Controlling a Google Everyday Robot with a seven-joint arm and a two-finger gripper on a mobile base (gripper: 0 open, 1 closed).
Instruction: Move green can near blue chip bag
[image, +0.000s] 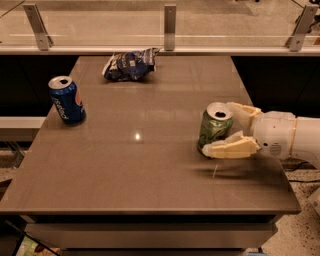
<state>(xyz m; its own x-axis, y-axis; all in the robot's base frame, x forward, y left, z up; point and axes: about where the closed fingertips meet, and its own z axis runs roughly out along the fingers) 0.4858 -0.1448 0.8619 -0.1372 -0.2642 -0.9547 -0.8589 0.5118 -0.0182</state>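
Green can (214, 131) stands upright on the tabletop (150, 165), well apart from the blue chip bag (129, 65), nearer the camera and to the bag's right. The tool (222, 131) reaches in from the side away from the bag and sits around the can; I cannot tell whether it is clamped. The move should run up-left toward the bag. The can's lettering is unreadable. The blue can (67, 100), near-left of the bag, reads Pepsi.
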